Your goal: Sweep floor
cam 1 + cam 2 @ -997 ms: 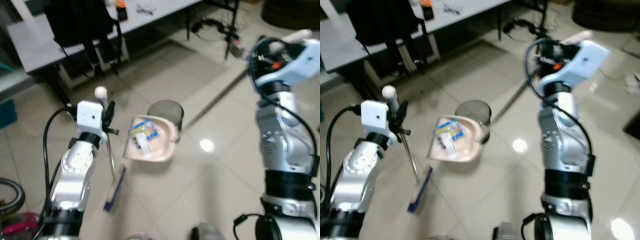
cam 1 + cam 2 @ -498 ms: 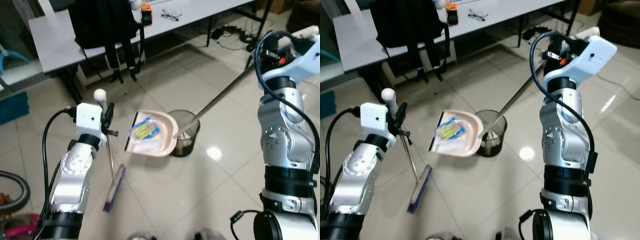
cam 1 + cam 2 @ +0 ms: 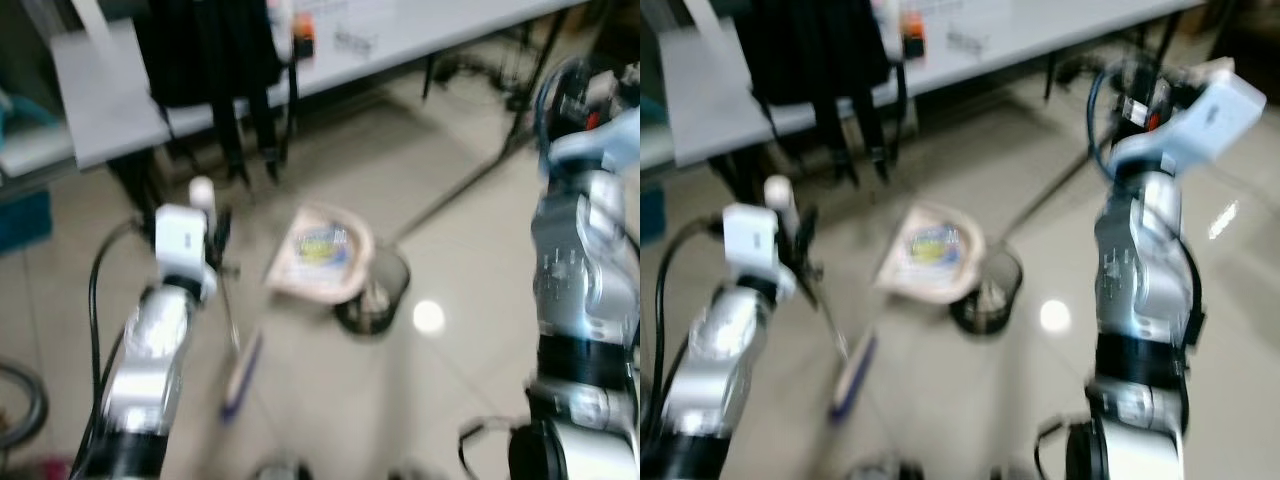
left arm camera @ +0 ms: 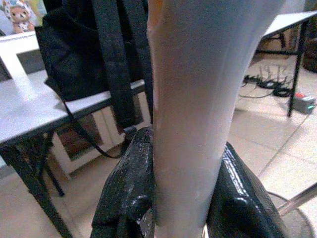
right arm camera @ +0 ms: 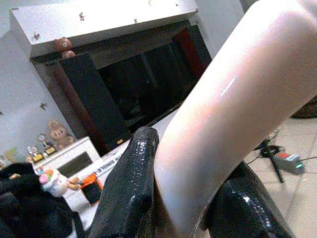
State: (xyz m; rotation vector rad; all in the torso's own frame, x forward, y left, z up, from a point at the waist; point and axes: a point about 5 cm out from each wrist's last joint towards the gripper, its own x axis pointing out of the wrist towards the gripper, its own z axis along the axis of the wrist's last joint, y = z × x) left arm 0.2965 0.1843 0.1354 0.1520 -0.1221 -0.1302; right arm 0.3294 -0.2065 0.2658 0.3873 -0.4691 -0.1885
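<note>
My left gripper (image 3: 214, 238) is shut on the pale handle of a broom (image 3: 228, 310). The broom's blue brush (image 3: 240, 366) rests on the tiled floor. In the left wrist view the black fingers (image 4: 130, 187) clamp the handle (image 4: 198, 99). My right gripper (image 3: 1138, 92), raised high, is shut on the long handle (image 3: 462, 184) of a pink dustpan (image 3: 322, 254). The dustpan is tilted and hangs at the left rim of a black mesh bin (image 3: 374, 302). A yellow and blue wrapper (image 3: 320, 243) lies in the pan. The eye views are blurred.
A grey table (image 3: 108, 98) runs across the back, with a black backpack (image 3: 214, 48) hanging over its edge and small items on top. Cables (image 3: 478, 72) lie on the floor under its right end. A dark hoop (image 3: 14, 400) is at the lower left.
The dustpan is still off the floor and tilts at the bin's rim. The whole picture has shifted and blurred, so the camera moved. The broom is held as before.
</note>
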